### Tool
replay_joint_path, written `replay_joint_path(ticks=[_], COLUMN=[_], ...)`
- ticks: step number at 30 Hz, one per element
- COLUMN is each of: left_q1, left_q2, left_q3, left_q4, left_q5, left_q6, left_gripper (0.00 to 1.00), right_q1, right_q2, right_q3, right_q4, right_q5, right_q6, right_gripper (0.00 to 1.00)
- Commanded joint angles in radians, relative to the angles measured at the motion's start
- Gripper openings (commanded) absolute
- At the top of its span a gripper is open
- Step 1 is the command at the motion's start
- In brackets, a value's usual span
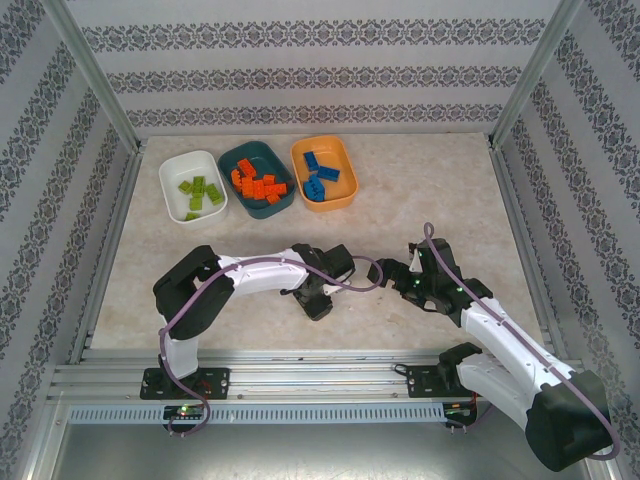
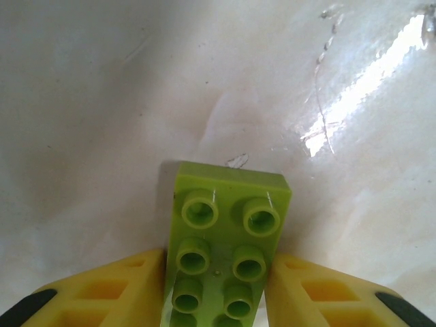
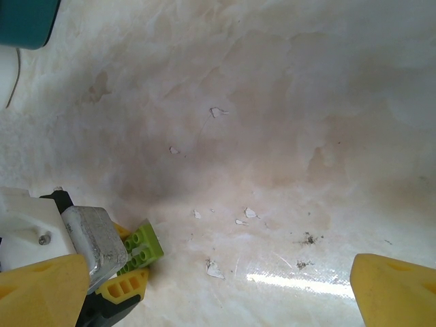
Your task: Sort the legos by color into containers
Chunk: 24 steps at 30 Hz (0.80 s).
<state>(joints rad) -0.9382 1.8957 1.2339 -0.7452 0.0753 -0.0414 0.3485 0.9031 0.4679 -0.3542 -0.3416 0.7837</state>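
I reckon I'm nearly done: green bricks in the white tub [image 1: 168, 178], orange in the teal tub [image 1: 228, 158], blue in the orange tub [image 1: 322, 140], my left gripper [image 2: 218, 289] pinching a stray green brick [image 2: 228, 228] on the table [image 1: 430, 190], my right gripper [image 3: 218, 293] spread wide and empty.

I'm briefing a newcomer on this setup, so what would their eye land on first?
The three tubs at the table's far left: white tub holding lime bricks, teal tub orange bricks, orange tub blue bricks. Next, the lime green brick pinched between the left gripper's fingers near the table's middle, with the right gripper wide open beside it.
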Motion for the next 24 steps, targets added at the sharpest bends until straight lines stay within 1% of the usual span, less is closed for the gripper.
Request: replay_joint_path(ticks=[1, 7, 11, 17, 21, 24], left_q1=[0.015, 0.023, 0.047, 0.122, 0.199, 0.254], left_q2=[0.038, 0.027, -0.004, -0.129, -0.244, -0.334], left_q3=[-0.011, -0.012, -0.011, 0.009, -0.007, -0.059], left_q4=[-0.026, -0.028, -0.04, -0.065, -0.033, 0.046], left_q5=[-0.002, -0.002, 0.0, 0.02, 0.092, 0.187], left_q6=[-0.015, -0.018, -0.017, -0.021, -0.065, -0.144], left_gripper=[0.41, 0.41, 0.41, 0.41, 0.42, 0.42], right_q1=[-0.013, -0.012, -0.012, -0.011, -0.012, -0.012], right_q2=[-0.015, -0.016, -0.018, -0.016, -0.013, -0.014], right_q3=[-0.017, -0.017, -0.017, -0.019, -0.025, -0.028], right_q4=[0.011, 0.011, 0.011, 0.015, 0.025, 0.027], right_q5=[-0.01, -0.011, -0.013, -0.012, -0.014, -0.016], right_q6=[0.01, 0.011, 0.011, 0.015, 0.02, 0.022], right_gripper=[0.98, 0.98, 0.98, 0.98, 0.98, 0.98])
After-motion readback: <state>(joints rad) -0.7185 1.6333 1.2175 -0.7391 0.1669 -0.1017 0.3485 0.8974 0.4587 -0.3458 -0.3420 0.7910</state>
